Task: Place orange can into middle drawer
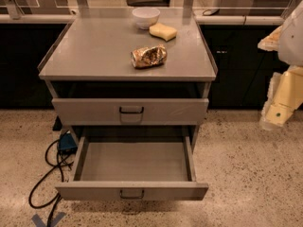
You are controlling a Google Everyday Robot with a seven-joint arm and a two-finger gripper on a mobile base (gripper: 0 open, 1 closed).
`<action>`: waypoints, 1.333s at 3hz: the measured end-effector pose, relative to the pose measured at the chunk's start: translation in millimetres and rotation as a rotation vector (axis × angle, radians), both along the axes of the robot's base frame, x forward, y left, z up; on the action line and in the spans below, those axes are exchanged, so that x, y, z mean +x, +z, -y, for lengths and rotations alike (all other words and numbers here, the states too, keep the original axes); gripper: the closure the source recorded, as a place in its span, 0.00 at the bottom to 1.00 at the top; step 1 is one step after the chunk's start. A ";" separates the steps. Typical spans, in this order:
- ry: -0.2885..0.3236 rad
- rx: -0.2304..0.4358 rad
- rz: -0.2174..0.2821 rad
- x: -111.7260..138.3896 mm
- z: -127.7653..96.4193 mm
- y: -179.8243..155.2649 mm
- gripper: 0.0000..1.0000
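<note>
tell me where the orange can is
In the camera view the orange can lies on the cabinet top, just in front of the yellow sponge, above the open middle drawer. The gripper is off at the right edge.

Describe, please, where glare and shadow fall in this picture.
Camera view: warm dim light; glints on the orange can on the cabinet top; deep shadow under that top and at the back of the open middle drawer; the gripper, at the right edge, is brightly lit.
</note>
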State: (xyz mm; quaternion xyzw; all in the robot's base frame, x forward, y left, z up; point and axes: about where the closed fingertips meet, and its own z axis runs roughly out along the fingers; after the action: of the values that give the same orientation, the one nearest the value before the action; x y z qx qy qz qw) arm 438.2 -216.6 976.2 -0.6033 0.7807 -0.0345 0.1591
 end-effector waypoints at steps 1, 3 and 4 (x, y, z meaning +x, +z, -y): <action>0.000 0.000 0.000 0.1 0.0 0.0 0.00; 0.058 0.081 0.038 42.3 9.1 -19.2 0.00; 0.102 0.119 0.037 104.9 18.6 -47.9 0.00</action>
State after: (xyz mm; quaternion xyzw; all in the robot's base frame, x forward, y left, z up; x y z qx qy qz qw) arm 543.1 -235.3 928.4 -0.6308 0.7467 0.0089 0.2108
